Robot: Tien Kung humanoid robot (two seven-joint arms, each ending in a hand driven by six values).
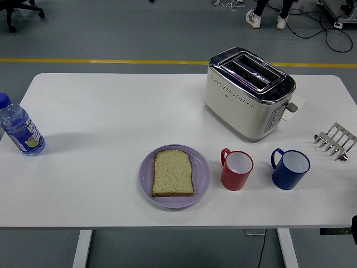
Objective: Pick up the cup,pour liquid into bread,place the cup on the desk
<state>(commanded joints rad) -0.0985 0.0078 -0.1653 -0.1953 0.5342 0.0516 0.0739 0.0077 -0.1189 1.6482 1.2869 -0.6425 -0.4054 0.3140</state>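
Observation:
A slice of bread [173, 173] lies flat on a lilac plate [202, 177] near the table's front edge, about centre. Right of the plate stands a red cup [236, 170], upright, white inside, handle toward the upper left. Further right stands a blue cup [290, 168], also upright, handle on its left. Neither of my hands shows over the table. Only a dark sliver [353, 228] of the right arm shows at the picture's lower right edge, below the table line.
A cream toaster [246, 94] with two empty slots stands behind the cups. A metal toast rack [335, 141] sits at the right edge. A water bottle [20, 128] with a blue cap stands at the far left. A person's feet [265, 19] show beyond the table.

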